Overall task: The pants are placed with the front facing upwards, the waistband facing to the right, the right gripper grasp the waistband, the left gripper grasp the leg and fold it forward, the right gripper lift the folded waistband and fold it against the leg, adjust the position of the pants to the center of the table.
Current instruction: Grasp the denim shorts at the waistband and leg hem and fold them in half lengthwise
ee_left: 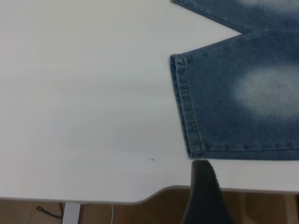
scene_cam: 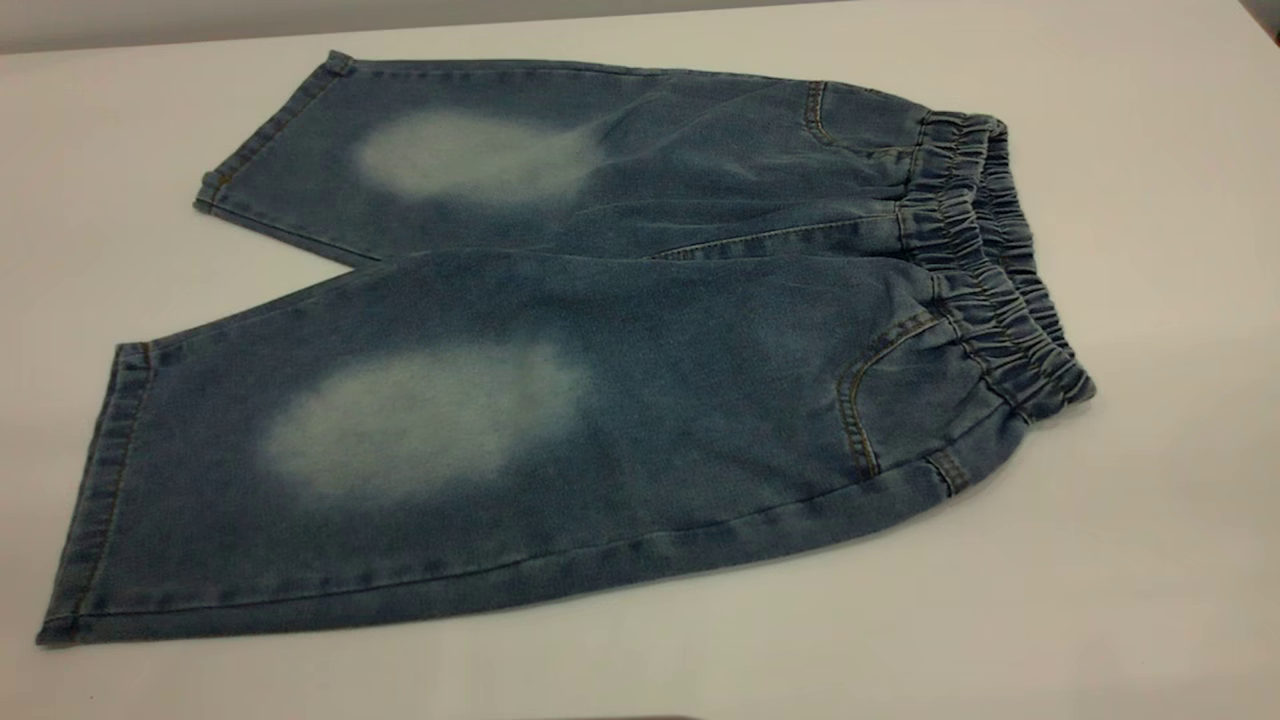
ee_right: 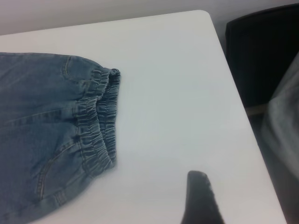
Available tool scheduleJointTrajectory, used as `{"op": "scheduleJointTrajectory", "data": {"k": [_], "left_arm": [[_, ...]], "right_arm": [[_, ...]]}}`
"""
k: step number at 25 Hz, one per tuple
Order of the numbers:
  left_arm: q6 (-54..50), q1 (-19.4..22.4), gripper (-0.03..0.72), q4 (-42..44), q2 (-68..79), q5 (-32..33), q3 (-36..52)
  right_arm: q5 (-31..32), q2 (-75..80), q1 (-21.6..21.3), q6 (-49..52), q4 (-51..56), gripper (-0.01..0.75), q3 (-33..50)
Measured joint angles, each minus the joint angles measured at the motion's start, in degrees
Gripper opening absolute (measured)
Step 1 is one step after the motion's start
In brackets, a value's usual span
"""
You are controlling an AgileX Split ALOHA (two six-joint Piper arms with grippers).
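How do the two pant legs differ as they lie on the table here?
The near leg looks larger in the exterior view, and its hem reaches farther left than the far leg's. The near leg's faded oval is broader; the far leg's is narrower. Both lie flat, unfolded, on the table, joined at the waistband at right.

Table [scene_cam: 1150,520]: plain white top, smooth, with a rounded corner. One item lay directly on it: pants [scene_cam: 620,370], blue denim, spread flat and front up, a pale faded oval on each leg. Waistband [scene_cam: 985,265] at the pants' right end, leg hems left.
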Motion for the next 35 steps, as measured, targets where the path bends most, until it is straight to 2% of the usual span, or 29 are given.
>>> {"op": "scheduleJointTrajectory", "data": {"k": [35], "left_arm": [[-1.6, 0.0, 0.420, 0.0, 0.9, 0.1, -0.4]], "right_arm": [[-0.1, 1.5, 0.0, 0.0, 0.0, 0.421, -0.1]]}}
